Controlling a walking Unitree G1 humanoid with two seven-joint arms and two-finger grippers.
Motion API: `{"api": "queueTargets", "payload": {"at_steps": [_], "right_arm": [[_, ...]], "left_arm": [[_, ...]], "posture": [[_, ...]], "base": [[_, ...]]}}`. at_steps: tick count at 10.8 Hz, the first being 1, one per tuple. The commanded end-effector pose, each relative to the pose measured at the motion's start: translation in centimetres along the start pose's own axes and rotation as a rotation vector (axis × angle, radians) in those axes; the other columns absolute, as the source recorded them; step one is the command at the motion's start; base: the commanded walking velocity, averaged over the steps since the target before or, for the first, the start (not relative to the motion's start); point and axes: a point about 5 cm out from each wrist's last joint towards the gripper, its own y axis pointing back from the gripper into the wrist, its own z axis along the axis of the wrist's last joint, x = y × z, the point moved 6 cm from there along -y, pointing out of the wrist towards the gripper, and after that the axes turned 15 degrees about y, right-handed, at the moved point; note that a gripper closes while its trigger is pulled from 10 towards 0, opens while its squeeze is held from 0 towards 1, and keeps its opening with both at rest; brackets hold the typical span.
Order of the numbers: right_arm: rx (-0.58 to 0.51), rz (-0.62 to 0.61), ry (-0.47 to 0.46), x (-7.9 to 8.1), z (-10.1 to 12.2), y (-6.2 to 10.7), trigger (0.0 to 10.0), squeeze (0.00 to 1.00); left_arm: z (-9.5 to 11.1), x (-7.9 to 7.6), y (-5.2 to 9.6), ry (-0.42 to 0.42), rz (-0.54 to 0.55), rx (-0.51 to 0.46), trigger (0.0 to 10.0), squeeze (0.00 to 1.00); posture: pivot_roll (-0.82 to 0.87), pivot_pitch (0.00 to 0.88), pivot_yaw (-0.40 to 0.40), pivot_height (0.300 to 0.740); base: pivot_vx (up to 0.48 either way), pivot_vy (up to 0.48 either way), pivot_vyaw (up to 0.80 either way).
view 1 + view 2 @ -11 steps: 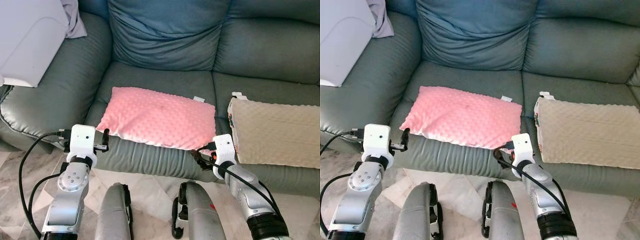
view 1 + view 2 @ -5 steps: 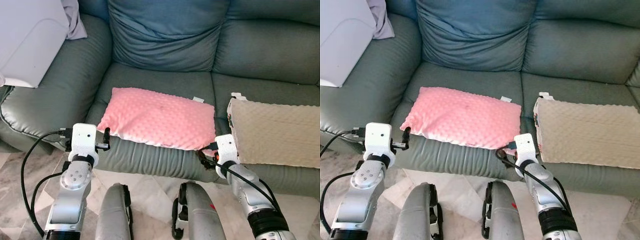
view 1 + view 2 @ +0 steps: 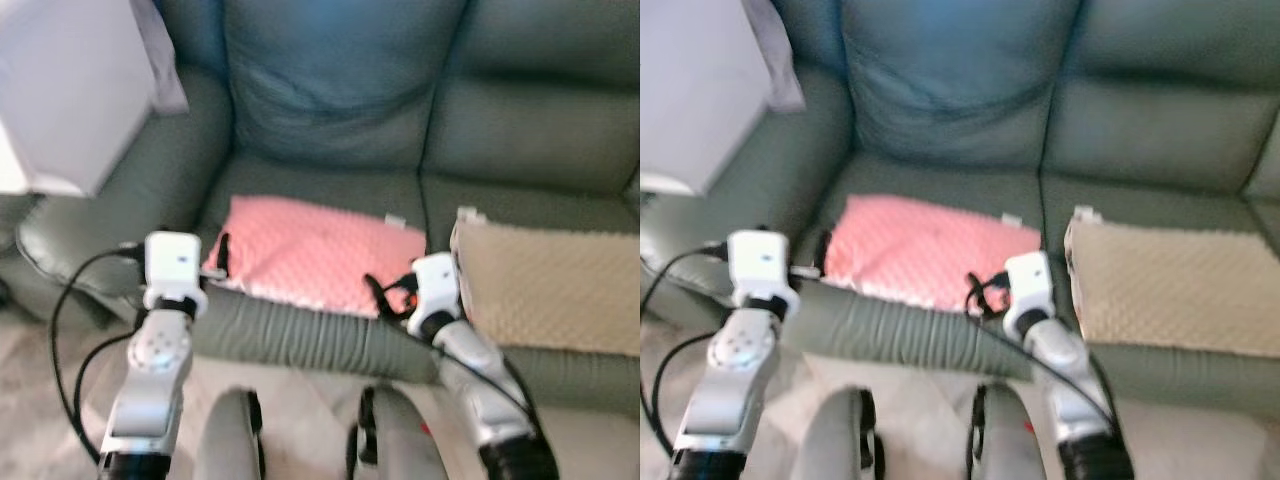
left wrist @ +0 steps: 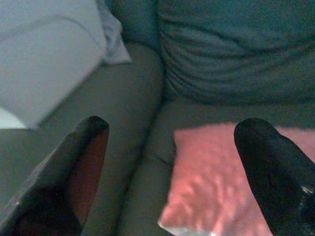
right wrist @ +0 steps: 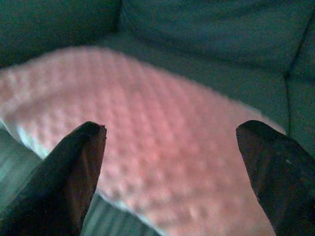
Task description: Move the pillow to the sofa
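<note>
A pink dimpled pillow lies flat on the grey-green sofa's seat, in the middle. My left gripper is open at the pillow's left front corner, one finger beside it. Over the pillow's right front edge my right gripper is also open, and the pink pillow spreads between and beyond its fingers. Neither gripper holds anything. The head views are blurred.
A beige dimpled pillow lies on the seat to the right, close to my right arm. A white bulky object and a pale cloth rest on the left armrest. A blue back cushion stands behind the pink pillow.
The view has shifted and blurred. My right gripper has swung up and left, from below the seat edge onto the pillow's right front edge. The left gripper has risen to the pillow's left corner.
</note>
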Motion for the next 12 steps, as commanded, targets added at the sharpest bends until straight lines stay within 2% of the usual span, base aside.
{"api": "queueTargets", "payload": {"at_steps": [1,2,3,4,5,7,9,11,12], "right_arm": [[-0.066,-0.015,-0.025,-0.4,1.7,0.3,10.0,0.95],[-0.043,-0.040,-0.134,-1.2,1.6,0.2,10.0,0.00],[-0.096,-0.017,-0.006,-2.6,2.9,0.2,10.0,0.00],[-0.119,-0.052,0.095,-3.4,3.0,0.9,10.0,0.00],[-0.141,-0.083,0.105,-3.5,3.3,1.7,10.0,0.00],[-0.169,-0.214,0.053,-4.1,3.6,2.1,10.0,0.00],[-0.165,-0.339,0.021,-4.2,2.8,3.1,10.0,0.00],[-0.160,-0.290,0.005,-2.9,2.6,2.8,10.0,0.00],[-0.177,-0.278,0.028,-3.1,2.9,2.6,10.0,0.00]], "left_arm": [[-0.8,0.2,0.7,0.014,-0.013,0.022,10.0,1.00],[-1.3,-1.6,1.1,0.042,-0.137,0.041,10.0,1.00],[-2.7,-2.4,1.1,-0.048,-0.224,0.068,10.0,1.00],[-3.1,-2.5,0.7,-0.081,-0.258,0.075,10.0,0.67],[-3.3,-2.2,0.3,-0.102,-0.253,0.070,10.0,0.00],[-3.1,-1.0,-0.2,-0.052,-0.151,0.034,10.0,0.00],[-2.9,0.6,-0.8,-0.008,-0.025,-0.005,10.0,0.00],[-2.9,0.3,-1.1,-0.017,-0.051,-0.005,10.0,0.00],[-2.8,0.0,-1.3,-0.019,-0.061,-0.012,10.0,0.00]], "posture": [[0.03,0.000,0.013,0.645],[0.03,0.000,0.021,0.645],[0.02,0.000,0.026,0.645],[0.02,0.000,0.022,0.645],[0.02,0.000,0.014,0.645],[0.03,0.000,0.011,0.645],[0.03,0.000,0.014,0.645],[0.02,0.000,0.017,0.650],[0.02,0.000,0.013,0.650]], "base": [[0.000,0.000,0.00],[0.000,0.000,0.00],[0.000,0.000,0.00],[0.000,0.000,0.00],[0.000,0.000,-0.66],[0.000,0.000,-0.64],[0.000,0.000,-0.56],[0.000,0.000,-0.24],[0.000,0.000,0.00]]}}
